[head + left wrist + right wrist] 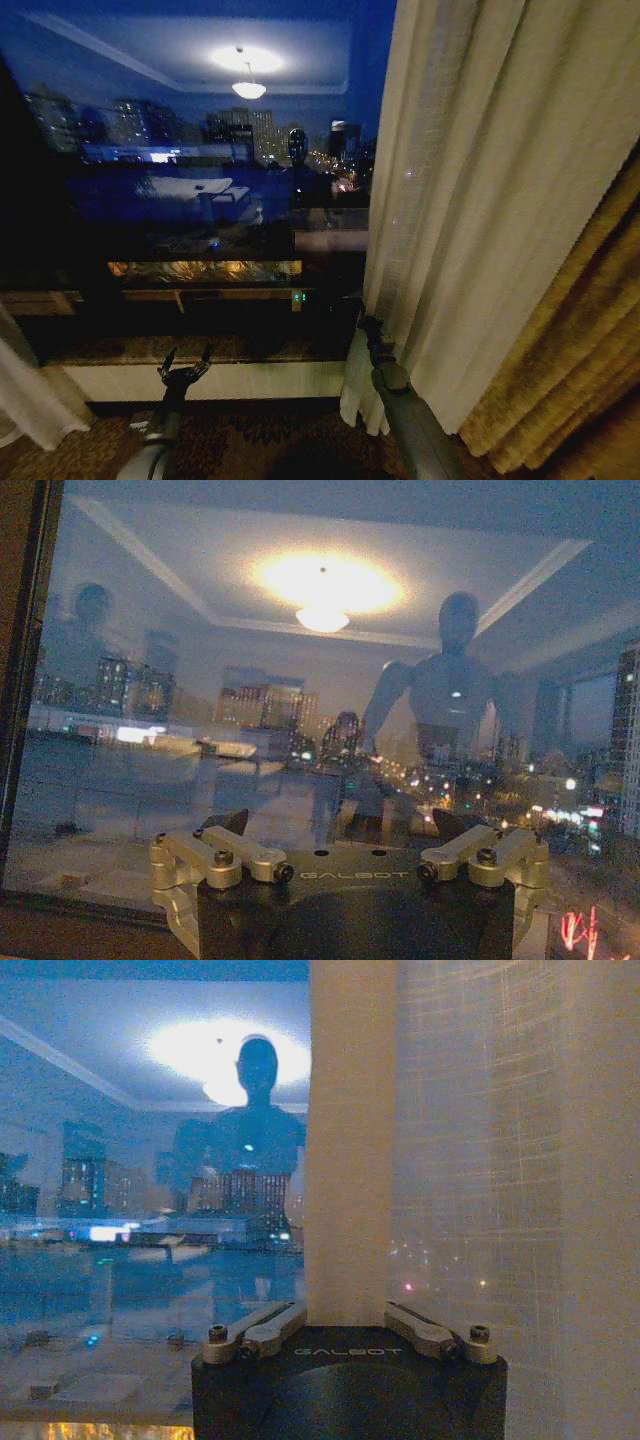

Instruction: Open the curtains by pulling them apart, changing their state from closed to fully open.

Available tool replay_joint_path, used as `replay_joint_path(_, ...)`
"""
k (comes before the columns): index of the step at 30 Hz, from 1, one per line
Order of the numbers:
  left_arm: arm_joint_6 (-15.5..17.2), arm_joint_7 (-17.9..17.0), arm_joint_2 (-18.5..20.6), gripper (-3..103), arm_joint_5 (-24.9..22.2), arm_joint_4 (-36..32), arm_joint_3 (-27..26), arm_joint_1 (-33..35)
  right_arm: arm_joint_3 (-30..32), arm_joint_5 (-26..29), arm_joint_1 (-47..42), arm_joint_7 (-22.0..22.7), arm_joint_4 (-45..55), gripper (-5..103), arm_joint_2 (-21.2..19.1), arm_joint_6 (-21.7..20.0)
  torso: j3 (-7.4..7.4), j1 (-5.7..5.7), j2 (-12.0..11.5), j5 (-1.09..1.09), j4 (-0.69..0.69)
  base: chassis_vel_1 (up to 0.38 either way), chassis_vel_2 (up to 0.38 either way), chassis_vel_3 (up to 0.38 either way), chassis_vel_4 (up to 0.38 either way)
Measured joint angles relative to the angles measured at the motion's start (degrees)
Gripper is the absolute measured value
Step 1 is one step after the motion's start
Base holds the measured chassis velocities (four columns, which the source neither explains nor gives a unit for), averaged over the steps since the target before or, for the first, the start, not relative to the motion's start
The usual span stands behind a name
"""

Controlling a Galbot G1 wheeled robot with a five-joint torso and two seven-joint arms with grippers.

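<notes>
The right curtain [470, 200], a sheer cream panel, hangs to the right of the dark window. Its inner edge falls at my right gripper [368, 328]. In the right wrist view the folded curtain edge [348, 1160] runs down between the jaws of my right gripper [345, 1312], which is shut on it. The left curtain [30, 390] is bunched at the far left near the floor. Low in front of the window sill, my left gripper [185, 368] is open and holds nothing. In the left wrist view the left gripper [340, 825] faces the bare glass.
Thick golden-brown drapes [580, 350] hang at the far right behind the sheer panel. The window glass [200, 150] reflects the room, a ceiling lamp and the robot. A low sill [200, 380] runs under the window above patterned carpet [270, 440].
</notes>
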Motion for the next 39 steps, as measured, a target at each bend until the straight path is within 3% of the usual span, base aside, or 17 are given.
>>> replay_joint_path(14,0.0,0.0,0.0,100,0.0,0.0,0.0,0.0,0.53,1.72,-0.34,-0.37,0.19,0,-0.69,-0.18,0.0,0.0,0.0,0.0,0.0,-0.116,-0.11,0.115,0.121)
replay_joint_path(39,0.0,0.02,-0.02,100,0.0,0.0,0.02,0.0,1.18,0.86,-1.17,0.13,0.82,0,-1.1,1.33,0.0,0.0,0.0,0.01,-0.02,-0.31,-0.315,0.311,0.317)
